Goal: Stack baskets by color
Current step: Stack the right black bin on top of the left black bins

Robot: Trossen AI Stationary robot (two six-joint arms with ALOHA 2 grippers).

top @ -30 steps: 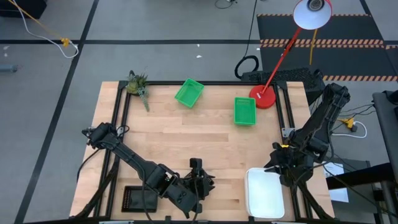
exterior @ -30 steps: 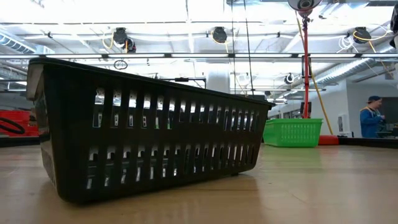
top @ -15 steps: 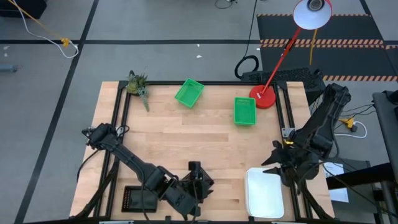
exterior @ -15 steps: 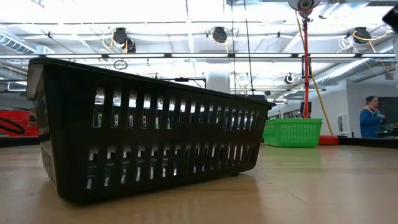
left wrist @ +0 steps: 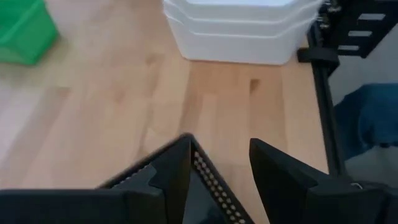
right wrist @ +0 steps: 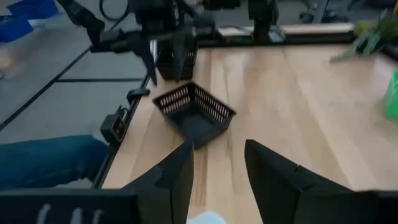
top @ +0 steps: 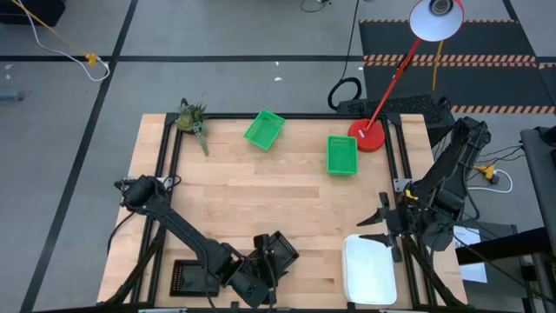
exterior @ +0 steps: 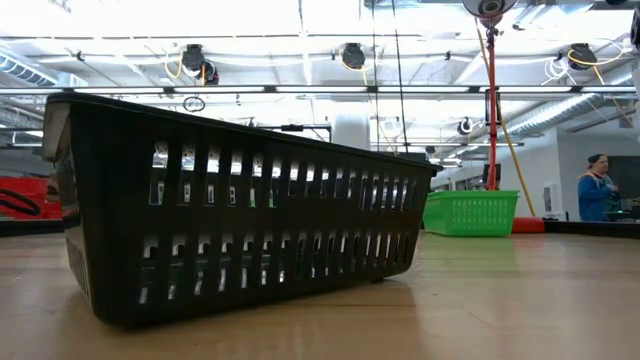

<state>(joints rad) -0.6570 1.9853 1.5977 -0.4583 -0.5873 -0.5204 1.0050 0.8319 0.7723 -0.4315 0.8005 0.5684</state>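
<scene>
Above a black basket (top: 276, 252) near the table's front edge, the left gripper (top: 261, 271) hung part open and empty, not yet gripping it, as the left wrist view showed. From the right wrist view the basket (right wrist: 194, 114) still rested on the wood, probably to be carried to the other black basket (top: 188, 277) lying at the front left corner. That would be the sensible home for it, since colours were to go together.

The right gripper (top: 385, 224) hung just above the far end of the white stack (top: 370, 270) at the front right, its fingers (right wrist: 174, 177) spread and empty. I judged it had nothing more to do with the white baskets (left wrist: 239, 28), which sat nested one inside another, at least three layers showing.

Two green baskets stood apart at the back: one (top: 264, 129) angled near the middle, the other (top: 342, 156) beside the red lamp base (top: 368, 136). They were not yet stacked, and a third green one could not be made out. A plant sprig (top: 192, 117) lay at the back left corner. Green seemed the remaining job for the right arm, being nearer.
</scene>
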